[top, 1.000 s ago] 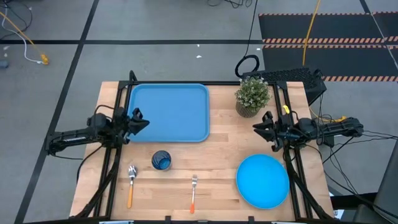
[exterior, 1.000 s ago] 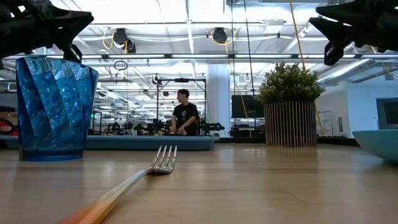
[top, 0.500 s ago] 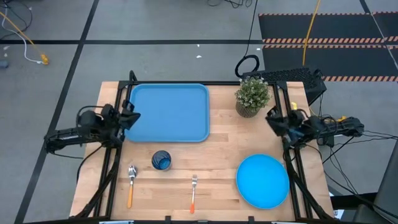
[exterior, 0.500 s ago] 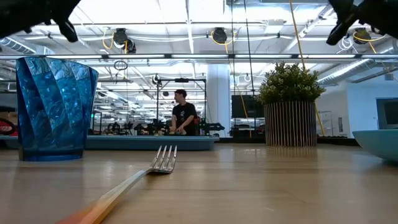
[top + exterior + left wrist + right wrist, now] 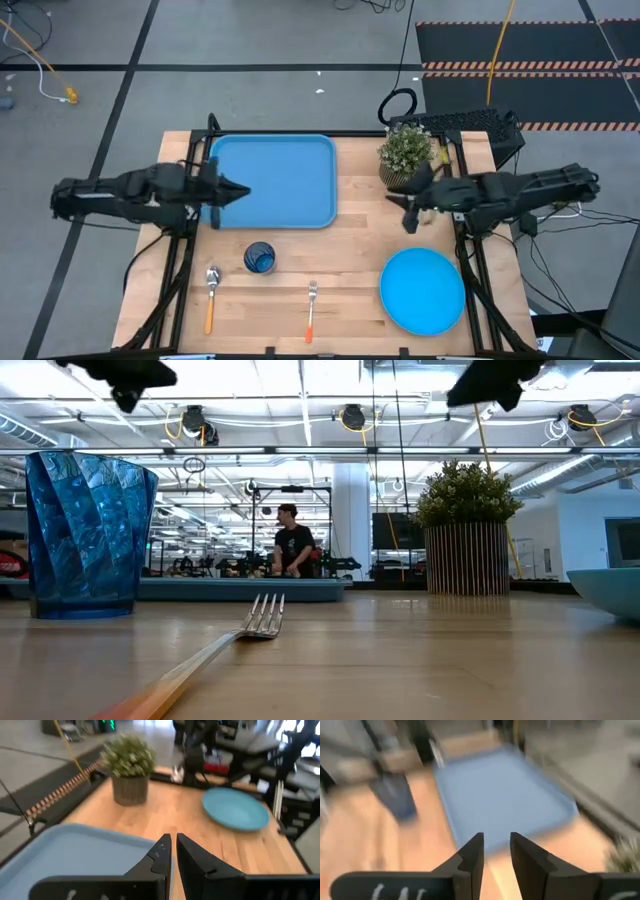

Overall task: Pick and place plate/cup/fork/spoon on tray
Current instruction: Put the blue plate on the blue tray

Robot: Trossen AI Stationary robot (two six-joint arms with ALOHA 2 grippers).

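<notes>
The light-blue tray (image 5: 272, 182) lies at the table's far left. The round blue plate (image 5: 423, 291) lies flat at the near right. The dark-blue cup (image 5: 259, 258) stands upright near the tray's near edge. The spoon (image 5: 211, 296) and the fork (image 5: 312, 308) lie flat by the near edge, handles toward it. My left gripper (image 5: 243, 190) hangs over the tray's left part, shut and empty; its wrist view (image 5: 173, 847) shows only a slit between the fingers. My right gripper (image 5: 402, 210) hangs over bare wood between the tray and the plate, a little open (image 5: 496, 847) and empty.
A potted plant (image 5: 405, 153) stands at the far right, just beyond my right gripper. Black frame bars run along the table's left and right sides. Bare wood lies between the tray and the plate. A person sits in the room behind the table (image 5: 292, 540).
Both grippers first drew back toward their own table sides, then reached in toward the table's middle and rose. My left gripper now hangs over the tray and its fingers have stayed shut. My right gripper has moved in just in front of the plant. The plate, cup, fork and spoon have not moved.
</notes>
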